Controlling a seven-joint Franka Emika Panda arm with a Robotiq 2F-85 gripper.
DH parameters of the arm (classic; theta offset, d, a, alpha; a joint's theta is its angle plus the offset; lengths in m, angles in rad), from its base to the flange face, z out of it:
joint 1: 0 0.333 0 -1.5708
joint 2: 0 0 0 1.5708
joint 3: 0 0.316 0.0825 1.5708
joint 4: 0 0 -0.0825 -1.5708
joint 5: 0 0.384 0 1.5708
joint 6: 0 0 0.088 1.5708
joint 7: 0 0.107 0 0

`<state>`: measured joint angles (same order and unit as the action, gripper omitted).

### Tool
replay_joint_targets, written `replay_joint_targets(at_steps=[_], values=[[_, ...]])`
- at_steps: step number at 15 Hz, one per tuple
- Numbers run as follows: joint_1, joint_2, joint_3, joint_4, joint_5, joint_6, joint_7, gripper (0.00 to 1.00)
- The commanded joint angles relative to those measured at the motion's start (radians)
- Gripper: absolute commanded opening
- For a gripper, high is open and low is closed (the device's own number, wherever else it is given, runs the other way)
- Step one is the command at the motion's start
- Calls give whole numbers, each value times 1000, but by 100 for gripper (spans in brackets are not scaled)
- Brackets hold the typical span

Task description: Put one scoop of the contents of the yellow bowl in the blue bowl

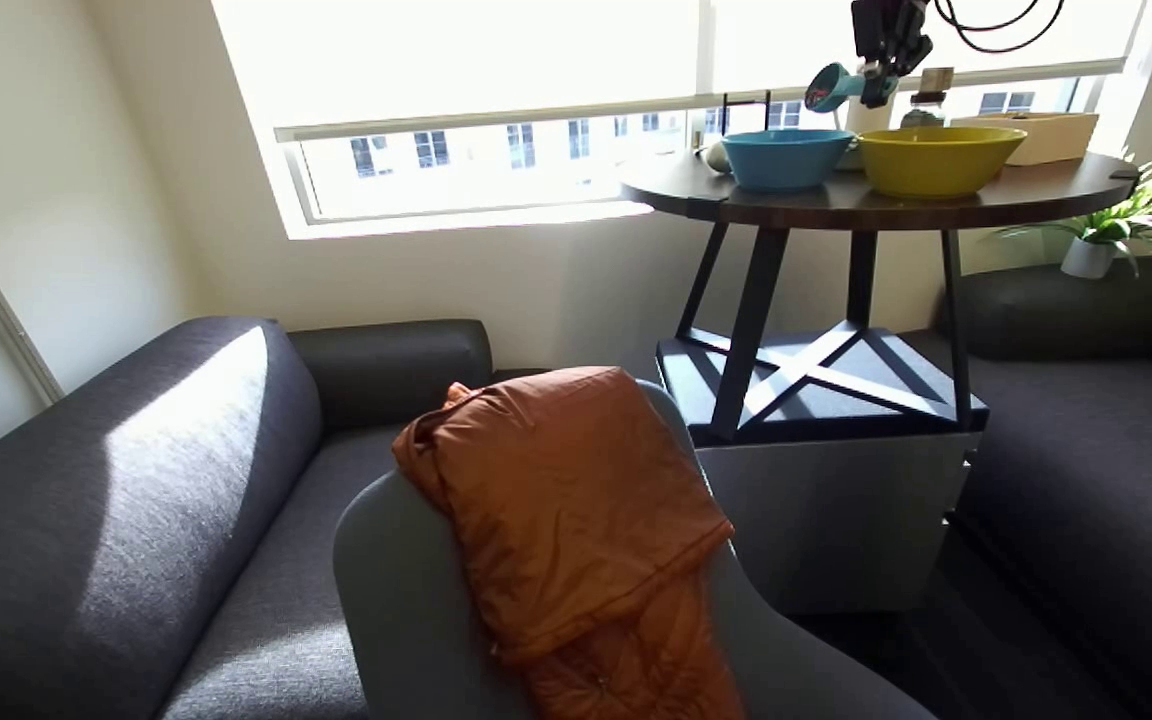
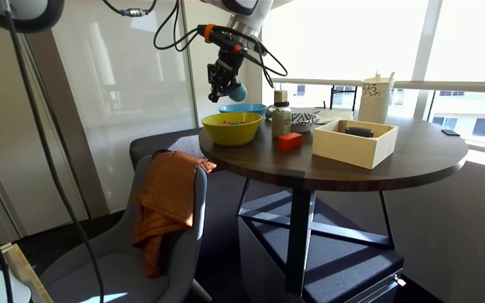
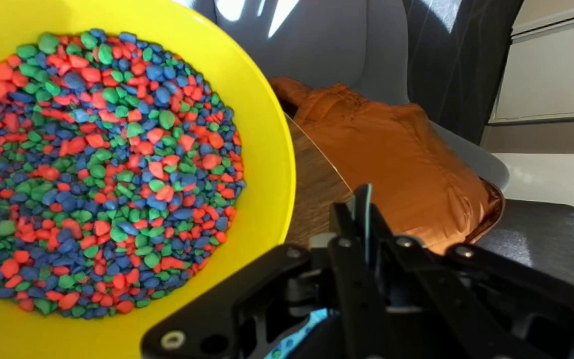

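Note:
The yellow bowl (image 1: 939,165) stands on the round table, full of red, green and blue pebbles in the wrist view (image 3: 267,164). The blue bowl (image 1: 784,163) stands beside it; it shows partly behind the yellow bowl in an exterior view (image 2: 244,108). My gripper (image 1: 876,90) is shut on the handle of a teal scoop (image 1: 829,88), above the bowls. The scoop's cup is tilted over the blue bowl's side, with reddish bits at its mouth. In the wrist view, my gripper (image 3: 359,214) is beside the yellow bowl's rim, and a bright blue, spotted strip shows through the linkage.
A corked bottle (image 2: 281,118), a red block (image 2: 289,140), a patterned bowl (image 2: 304,120) and a wooden box (image 2: 350,145) with a dark object stand near the bowls. A tall white container (image 2: 375,101) stands farther back. A chair with an orange jacket (image 2: 171,193) adjoins the table.

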<state>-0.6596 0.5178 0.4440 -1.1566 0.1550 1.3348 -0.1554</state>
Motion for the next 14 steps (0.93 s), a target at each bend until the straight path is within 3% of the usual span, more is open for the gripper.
replay_joint_targets(at_steps=[1,6,14], values=[[18,-20,-8,-17,-52,64,-1,2],[60,-21,-10,-9,-156,121,15,2],[132,-50,-18,-53,-426,233,7,2]])
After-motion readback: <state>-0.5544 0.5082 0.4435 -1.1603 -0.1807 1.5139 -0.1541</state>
